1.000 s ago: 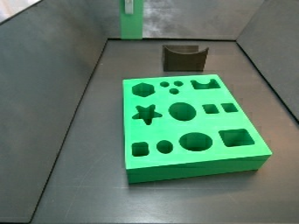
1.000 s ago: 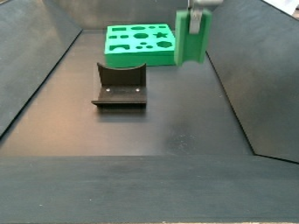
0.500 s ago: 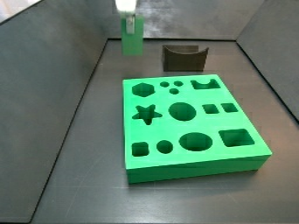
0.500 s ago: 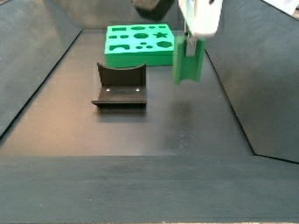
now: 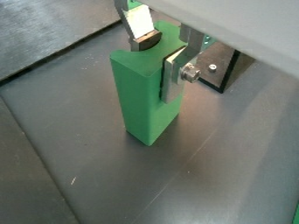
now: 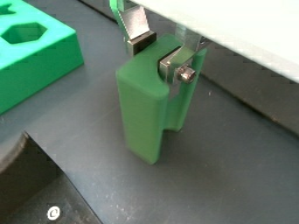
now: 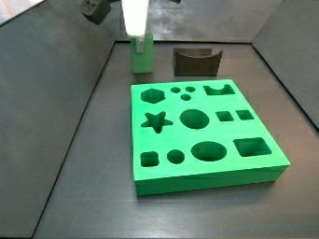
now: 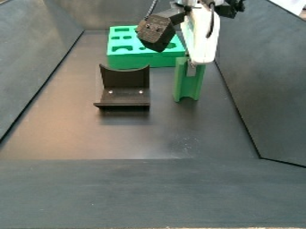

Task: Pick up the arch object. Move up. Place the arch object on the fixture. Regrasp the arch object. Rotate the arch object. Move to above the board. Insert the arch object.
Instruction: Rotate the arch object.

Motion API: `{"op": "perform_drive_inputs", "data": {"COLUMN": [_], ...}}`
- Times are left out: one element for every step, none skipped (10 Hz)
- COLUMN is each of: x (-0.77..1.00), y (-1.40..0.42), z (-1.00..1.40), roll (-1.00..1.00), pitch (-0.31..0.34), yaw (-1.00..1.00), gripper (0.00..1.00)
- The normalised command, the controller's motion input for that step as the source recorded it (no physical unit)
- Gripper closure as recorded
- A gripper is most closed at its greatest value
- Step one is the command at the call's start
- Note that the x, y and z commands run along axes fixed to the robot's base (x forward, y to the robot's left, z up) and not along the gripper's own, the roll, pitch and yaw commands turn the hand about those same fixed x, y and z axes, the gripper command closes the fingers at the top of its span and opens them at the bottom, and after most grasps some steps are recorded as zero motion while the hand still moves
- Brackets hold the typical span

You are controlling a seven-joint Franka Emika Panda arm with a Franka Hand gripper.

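Arch object (image 5: 143, 94) upright on dark floor (image 5: 222, 175), top end pinched between gripper (image 5: 159, 54) fingers (image 6: 177, 64). Stands beside board (image 8: 141, 43), with fixture (image 8: 122, 87) apart on its other side in side view; near board (image 7: 201, 133) corner, beside fixture (image 7: 196, 62).

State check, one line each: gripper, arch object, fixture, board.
gripper: at the top of the arch object, fingers on opposite faces, shut on it.
arch object: upright on end, lower end at the floor beside the board; contact not certain.
fixture: on the floor, nothing on it, apart from the arch object.
board: flat on the floor, all visible holes empty.
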Motion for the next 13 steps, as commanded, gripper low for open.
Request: {"op": "perform_drive_inputs", "data": {"x": [0.02,0.01,0.01,0.01,0.00,0.00,-0.03,-0.04,-0.03,-0.02,-0.01,-0.01,0.00], "y": [0.02,0.02,0.02,0.02,0.00,0.00,0.00,0.01,0.01,0.02,0.02,0.02,0.08], "z": [-0.25,-0.25,-0.25,-0.25,0.00,1.00,1.00,0.92,0.77,0.60,0.36,0.18,0.00], "roll": [-0.26,-0.26,-0.26,-0.26,-0.06,-0.06,-0.06,-0.06,-0.05,-0.04,-0.03,-0.02,0.00], "pitch": [-0.053,-0.047,-0.047,-0.047,-0.047,-0.044,-0.018,0.004,0.024,0.036,0.044,0.048,0.008], "yaw": [-0.02,-0.03,-0.03,-0.03,-0.03,-0.02,-0.02,-0.02,-0.03,-0.03,-0.03,-0.03,1.00], "gripper": [1.00,1.00,1.00,1.00,0.00,0.00,0.00,0.00,0.00,0.00,0.00,0.00,0.00]}}
